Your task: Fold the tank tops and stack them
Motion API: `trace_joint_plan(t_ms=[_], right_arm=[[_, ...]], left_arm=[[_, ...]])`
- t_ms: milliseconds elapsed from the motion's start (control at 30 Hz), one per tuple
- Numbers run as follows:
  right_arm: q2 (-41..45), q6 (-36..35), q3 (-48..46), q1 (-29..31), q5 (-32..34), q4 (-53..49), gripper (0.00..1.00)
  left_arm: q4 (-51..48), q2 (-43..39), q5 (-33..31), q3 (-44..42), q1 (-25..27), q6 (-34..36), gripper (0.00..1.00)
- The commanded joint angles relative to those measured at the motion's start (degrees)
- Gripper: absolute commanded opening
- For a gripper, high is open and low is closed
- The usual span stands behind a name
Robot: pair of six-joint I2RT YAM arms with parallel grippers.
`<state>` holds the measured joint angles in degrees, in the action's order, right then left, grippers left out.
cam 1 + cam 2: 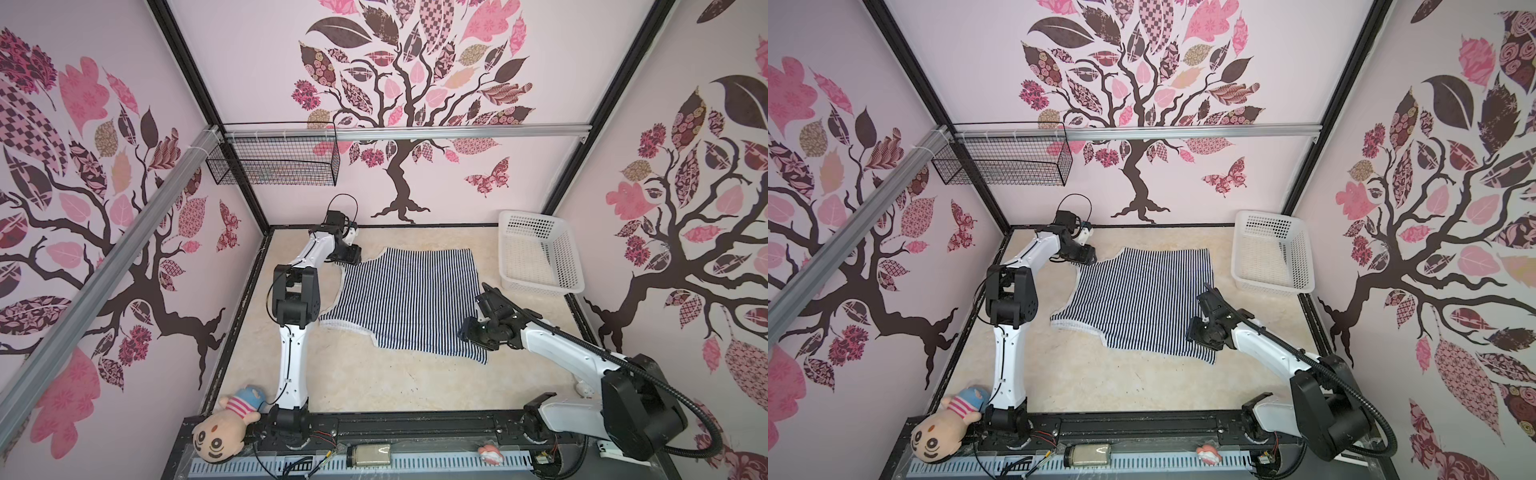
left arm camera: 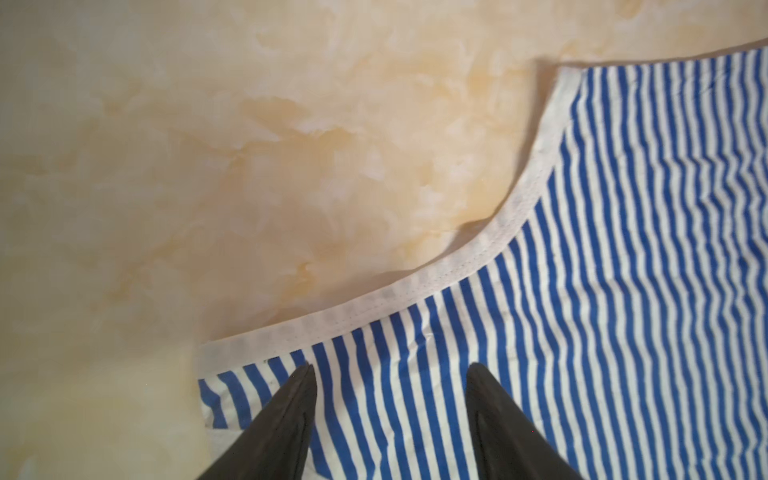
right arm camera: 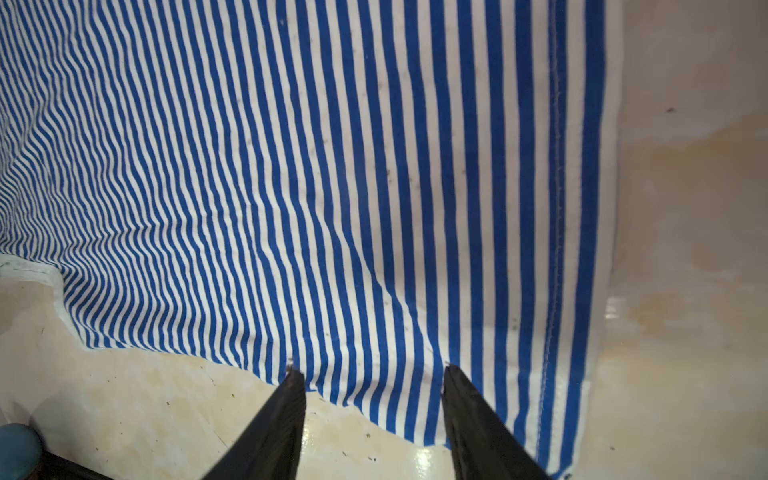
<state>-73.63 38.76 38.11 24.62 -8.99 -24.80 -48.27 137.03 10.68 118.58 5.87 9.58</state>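
Progress is looking slight. In both top views we are seeing one tank top [image 1: 407, 299] lying spread flat and unfolded on the table [image 1: 374, 386], towards its far edge. No stack is showing anywhere, and the white basket [image 1: 532, 286] at the far right corner is showing nothing inside. We are judging every fold, and the stacking, as yet to come. The top's long axis is running from the table's left edge to its right, with straps pointing left and hem right. The left gripper [image 1: 349, 255] is hanging over the far strap, and the right gripper [image 1: 473, 334] over the near right corner.

In the left wrist view the left gripper [image 2: 390, 368] is standing moderately parted above the strap [image 2: 415, 286], gripping nothing.

In the right wrist view the right gripper [image 3: 372, 370] is likewise parted and empty, with its tips meeting the cloth's side edge beside the hem [image 3: 557, 166].
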Motion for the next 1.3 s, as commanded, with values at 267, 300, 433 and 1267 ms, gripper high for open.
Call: trace_joint_plan(t_ms=[267, 300, 433, 1267], right_arm=[[-4.71, -0.35, 1.53, 0.08, -1.62, 3.41, 0.57], [-5.12, -0.42, 1.45, 0.08, -1.73, 3.76, 0.57], [-7.16, -1.42, 2.26, 0.09, -1.46, 4.01, 0.57], [2.41, -3.30, 5.25, 0.13, 4.50, -3.32, 0.67]], left_arm=[[5.71, -3.03, -6.09, -10.77, -4.18, 1.61, 0.62], [5.65, -2.66, -6.19, -10.45, -4.28, 1.60, 0.63], [5.41, -0.76, -7.13, -7.78, -4.64, 1.52, 0.64], [10.41, -32.09, -0.98, -32.83, -4.81, 0.35, 0.70]])
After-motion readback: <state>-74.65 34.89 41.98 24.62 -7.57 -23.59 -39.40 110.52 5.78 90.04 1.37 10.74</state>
